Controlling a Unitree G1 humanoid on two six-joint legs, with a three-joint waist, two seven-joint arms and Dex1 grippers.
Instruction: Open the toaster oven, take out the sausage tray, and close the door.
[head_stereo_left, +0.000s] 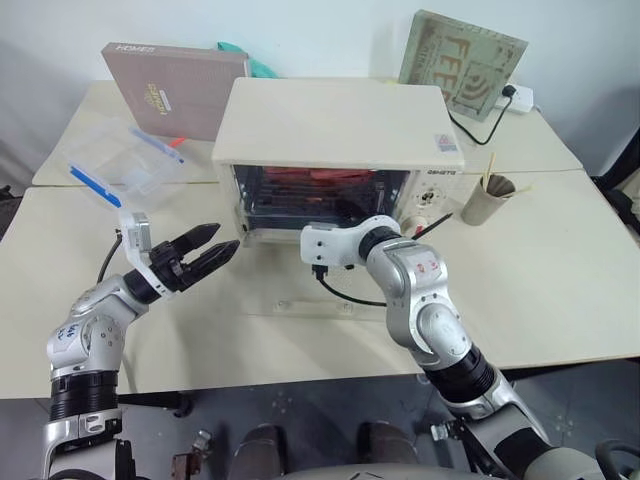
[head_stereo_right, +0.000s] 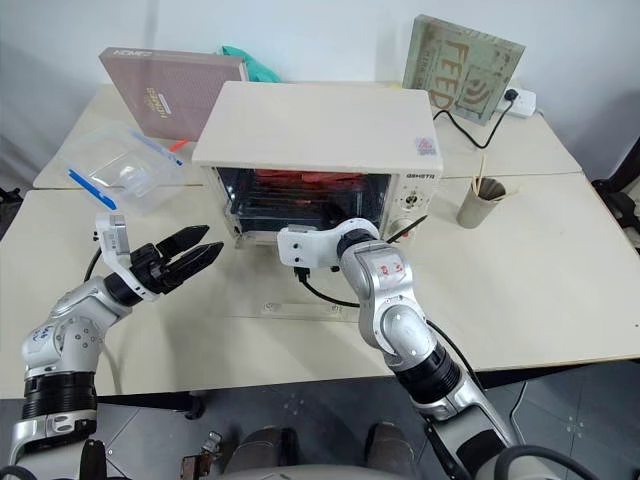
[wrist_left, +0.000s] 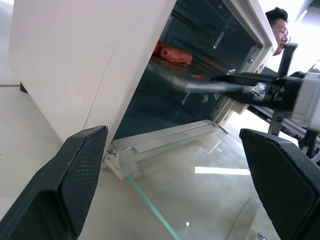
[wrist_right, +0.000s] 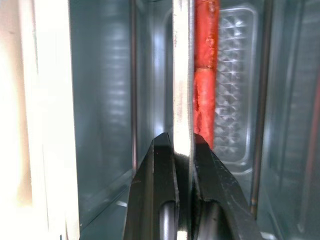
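A pale cream tabletop (head_stereo_left: 560, 280), made of several tables pushed together, stands against a white wall. At its centre sits the toaster oven (head_stereo_left: 335, 125), a boxy cream-white appliance with a flat top and control knobs on its right side. The door (wrist_left: 210, 165), a glass panel, is folded down flat on the tabletop in front of the oven, so the dark metal interior is open.

Behind the oven on the left, a brown flat box (head_stereo_left: 172, 85) leans upright; beside it lies a clear plastic container (head_stereo_left: 120, 160) with blue edges. On the right, a green printed board (head_stereo_left: 462, 62) leans against the wall, near a white power strip (head_stereo_left: 520, 97) with a black cable. A cardboard cup (head_stereo_left: 487, 200) holding thin sticks stands just right of the oven.

The right claw (wrist_right: 183, 145) reaches level into the oven mouth. The right wrist view shows its two black fingers pinched onto the thin silver rim of the sausage tray (wrist_right: 235, 75), which is still inside the oven. The tray's base is embossed with a ridged diamond pattern, and red sausages (wrist_right: 205, 85) lie along it.

The left claw (head_stereo_left: 205, 250) hovers above the tabletop left of the oven, its textured black fingers spread wide and holding nothing. The left wrist view looks along the oven's smooth side wall, showing sausages inside and a person in the background.
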